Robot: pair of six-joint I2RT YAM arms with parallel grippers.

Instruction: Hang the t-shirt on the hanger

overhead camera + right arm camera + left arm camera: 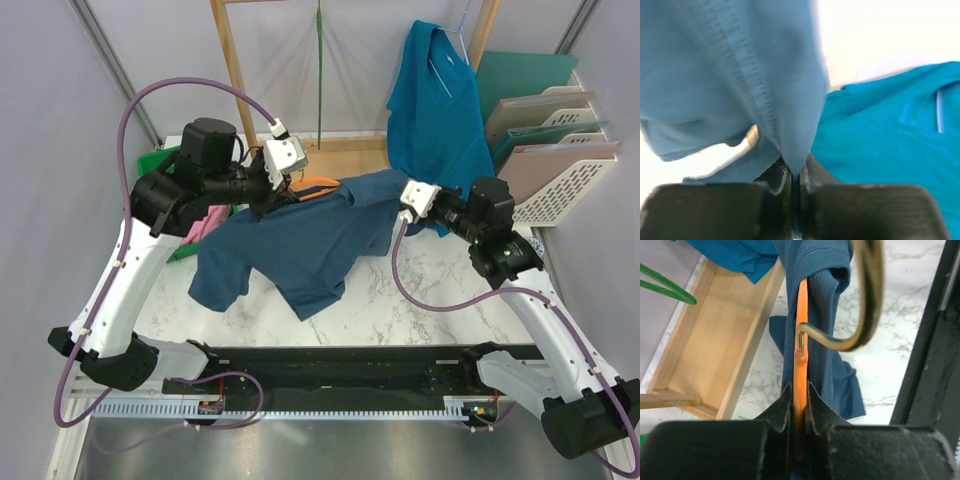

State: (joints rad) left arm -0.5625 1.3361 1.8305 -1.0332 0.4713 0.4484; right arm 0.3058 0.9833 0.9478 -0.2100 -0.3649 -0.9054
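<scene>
The navy t-shirt is held up above the marble table, stretched between both grippers, with its hem drooping at the front left. My left gripper is shut on the orange hanger, whose orange bar runs up between the black fingers with the t-shirt draped round it. The hanger's metal hook curves close to the camera. A bit of the hanger shows above the collar. My right gripper is shut on the t-shirt, a fold pinched between its jaws.
A teal shirt hangs at the back right, close behind my right gripper. A wooden rack frame and its base tray stand behind. A green hanger hangs at the back middle. Pink cloth lies under my left arm. File trays sit far right.
</scene>
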